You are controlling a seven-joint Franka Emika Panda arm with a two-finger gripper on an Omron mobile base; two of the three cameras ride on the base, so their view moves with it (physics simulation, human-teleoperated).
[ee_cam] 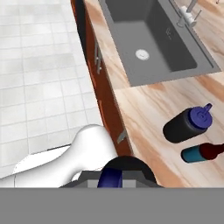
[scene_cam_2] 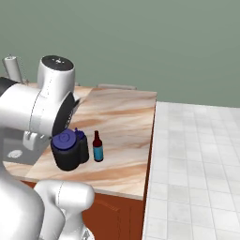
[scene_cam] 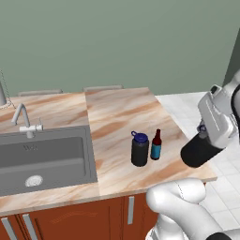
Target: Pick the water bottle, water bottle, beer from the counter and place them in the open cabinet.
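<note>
At the bottom of the hand view the gripper (ee_cam: 117, 177) was clenched on one water bottle (scene_cam: 200, 150), carried tilted. A swing could dislodge it, or clip the second bottle (scene_cam: 139, 149) and beer (scene_cam: 156, 145) mid-counter (scene_cam: 117, 112).

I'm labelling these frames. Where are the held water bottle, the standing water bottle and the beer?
held water bottle (scene_cam: 200, 151): left base view, black body below the gripper.
standing water bottle (scene_cam: 139, 151): left base view, black body.
beer (scene_cam: 156, 150): left base view, teal label.
</note>
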